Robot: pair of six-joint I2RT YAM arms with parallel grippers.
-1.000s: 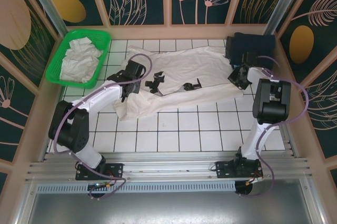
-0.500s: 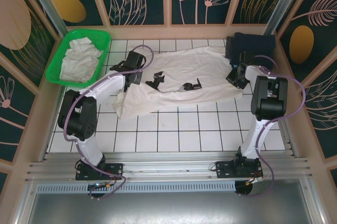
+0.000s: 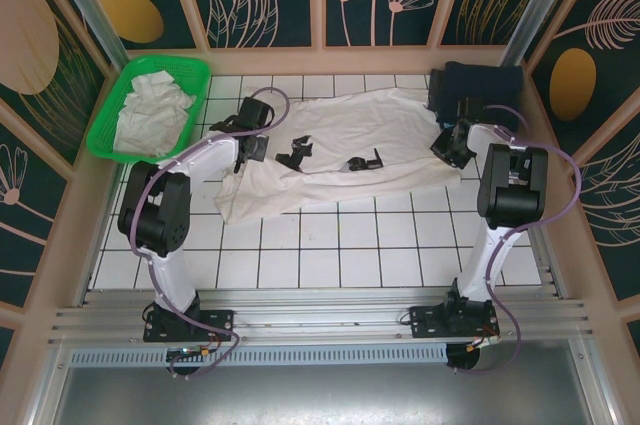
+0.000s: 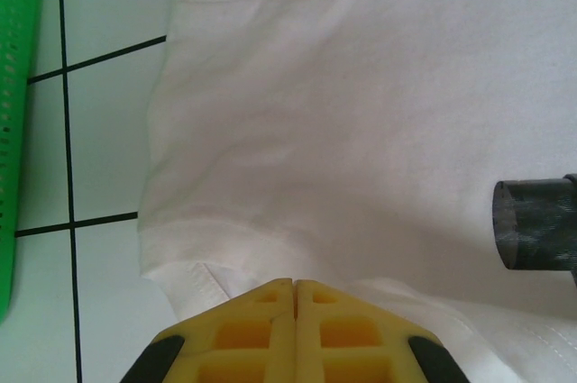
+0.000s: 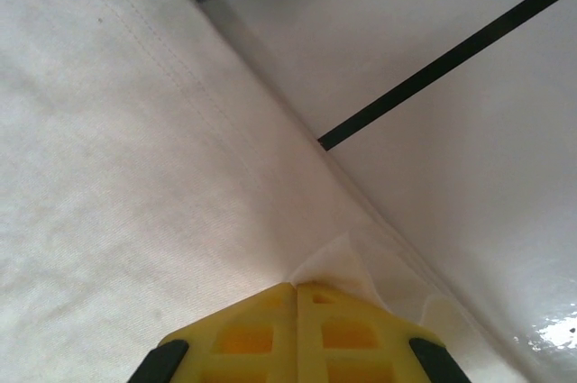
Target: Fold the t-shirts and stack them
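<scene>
Both jaw pairs are closed on edges of the white t-shirt (image 3: 350,130) spread between the left gripper (image 4: 295,286) and the right gripper (image 5: 296,287), and, being judged light and limp, it is best held at hemmed corners.

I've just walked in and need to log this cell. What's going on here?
Two robot arms are working on a plain white short-sleeved cloth t-shirt that lies wrinkled across the far side of the white tiled table. The left hand is shut on the shirt's left edge, and the right hand is shut on its right edge. The shirt is stretched out and not yet folded. More crumpled white cloth sits in the green plastic basket at the far left.
</scene>
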